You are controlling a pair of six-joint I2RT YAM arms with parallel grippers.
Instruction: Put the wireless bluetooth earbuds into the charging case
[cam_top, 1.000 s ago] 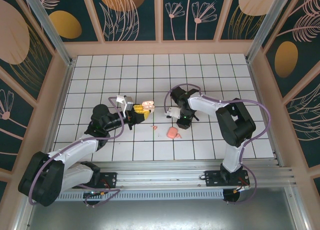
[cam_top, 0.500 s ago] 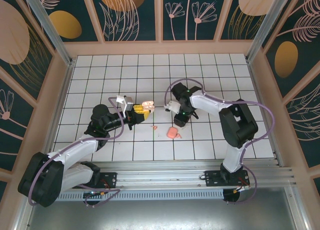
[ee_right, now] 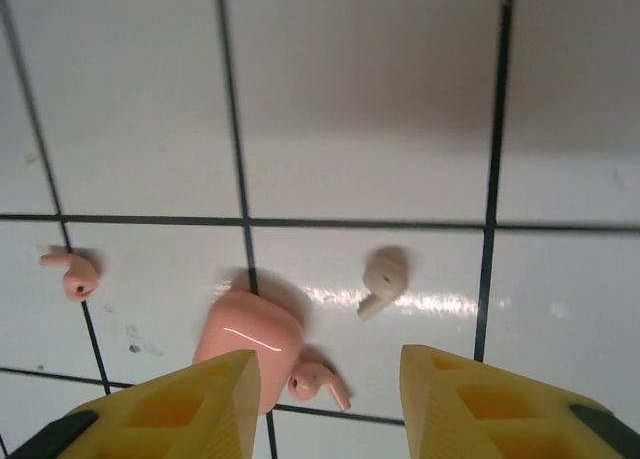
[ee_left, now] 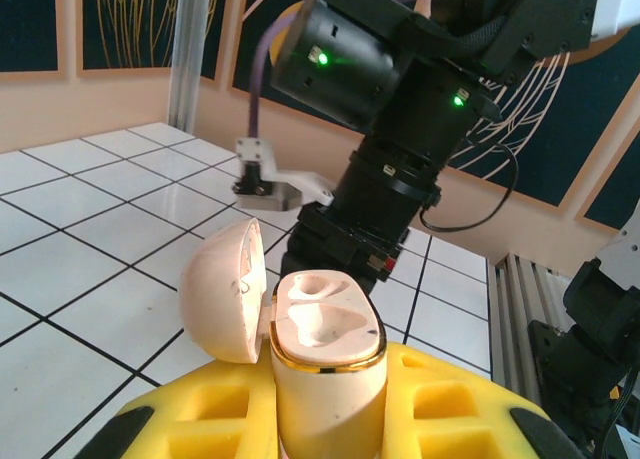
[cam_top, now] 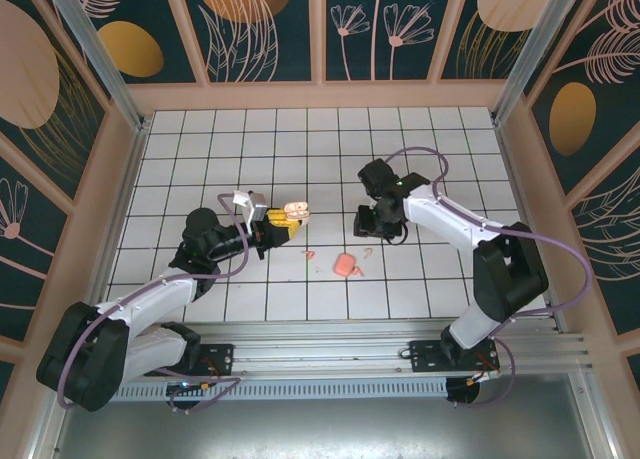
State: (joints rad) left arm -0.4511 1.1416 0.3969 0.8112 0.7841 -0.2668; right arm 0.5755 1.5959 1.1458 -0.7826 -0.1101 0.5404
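One earbud (ee_right: 383, 279) beneath right end effector (ee_right: 328, 365)

pink case (ee_right: 247, 341) half behind yellow finger (ee_right: 170, 409), charging case (ee_left: 325, 374) — base cropped

Robotics laboratory test cell. A white tabletop (cam_top: 200, 139) ruled in a black grid is boxed in by printed panels (cam_top: 250, 29) of leaf and flower motifs, framed with aluminium posts (cam_top: 95, 49). The left arm (cam_top: 150, 304) and the right arm (cam_top: 450, 224), both trailing purple cables (cam_top: 520, 234), are bolted to a metal rail (cam_top: 330, 359) along the near edge.
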